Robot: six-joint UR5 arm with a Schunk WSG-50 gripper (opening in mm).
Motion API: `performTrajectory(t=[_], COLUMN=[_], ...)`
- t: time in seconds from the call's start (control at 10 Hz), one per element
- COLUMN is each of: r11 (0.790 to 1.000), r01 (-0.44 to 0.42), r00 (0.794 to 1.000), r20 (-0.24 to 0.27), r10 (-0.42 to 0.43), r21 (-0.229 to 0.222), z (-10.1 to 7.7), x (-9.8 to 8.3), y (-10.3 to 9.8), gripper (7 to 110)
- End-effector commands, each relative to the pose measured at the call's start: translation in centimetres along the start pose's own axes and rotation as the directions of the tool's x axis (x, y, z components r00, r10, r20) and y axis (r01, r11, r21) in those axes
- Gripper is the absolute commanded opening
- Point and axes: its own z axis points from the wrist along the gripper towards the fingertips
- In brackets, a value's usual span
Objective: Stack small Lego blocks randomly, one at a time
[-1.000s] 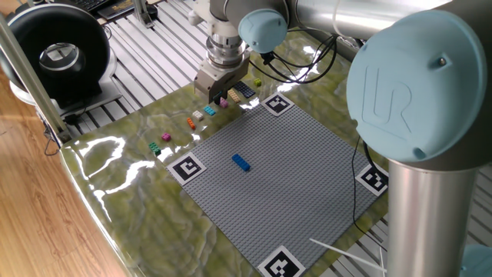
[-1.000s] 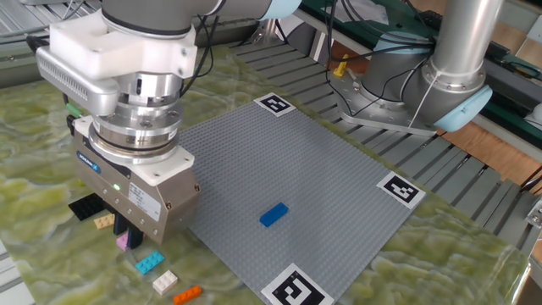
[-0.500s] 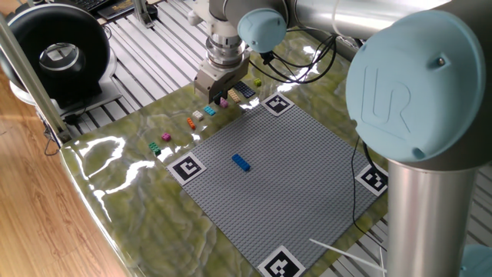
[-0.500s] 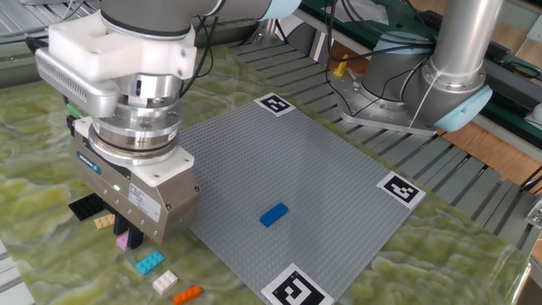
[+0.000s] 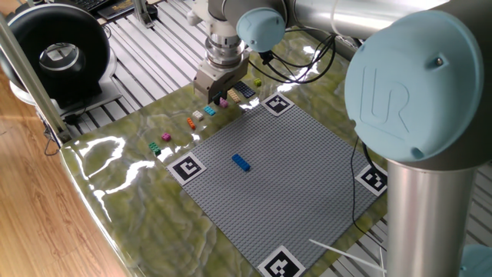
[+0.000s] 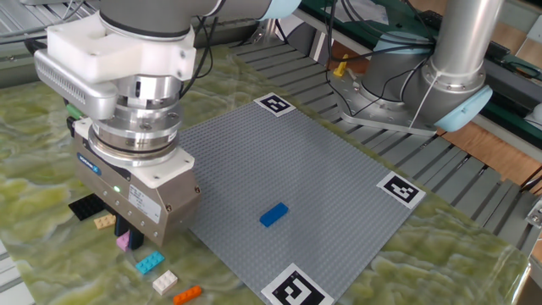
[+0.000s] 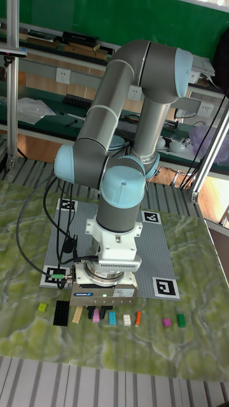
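One blue block (image 6: 273,214) is lying alone on the grey baseplate (image 6: 339,169); beside that plate, my gripper (image 6: 129,236) is straddling the pink block (image 6: 124,241), grasp unconfirmed, nothing stacked.

The grey baseplate (image 6: 313,178) is left almost wholly open, broken only by one blue block (image 6: 273,214) a little off its middle. Beside the plate, the row of loose bricks is crowded: the gripper (image 6: 133,236) is set low over the pink block (image 6: 124,241), with the cyan block (image 6: 149,263) and tan block (image 6: 104,222) just beside it.
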Motion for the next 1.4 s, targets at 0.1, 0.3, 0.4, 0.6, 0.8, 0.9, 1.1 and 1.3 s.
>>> performTrajectory(t=[0.1,0.3,0.4,0.6,0.8,0.9,1.1,1.3], r11=[1.0,1.0,1.0,1.0,0.999,0.999,0.999,0.999], r01=[-0.009,-0.018,-0.023,-0.027,-0.035,-0.035,-0.035,-0.033], r00=[1.0,1.0,1.0,1.0,0.999,0.999,0.999,0.999], r20=[0.002,-0.001,-0.003,-0.004,-0.006,-0.006,-0.008,-0.017], r10=[0.009,0.018,0.023,0.027,0.035,0.035,0.035,0.033], r21=[-0.006,0.005,0.007,0.009,0.01,0.012,0.013,0.0], z=[0.0,0.0,0.0,0.0,-0.1,-0.1,-0.4,-1.6], x=[-0.1,0.0,0.0,0.1,0.1,0.1,0.1,0.1], y=[0.0,-0.3,-0.3,-0.4,-0.4,-0.4,-0.4,0.0], gripper=[22,22,22,7,7,7,7,7])
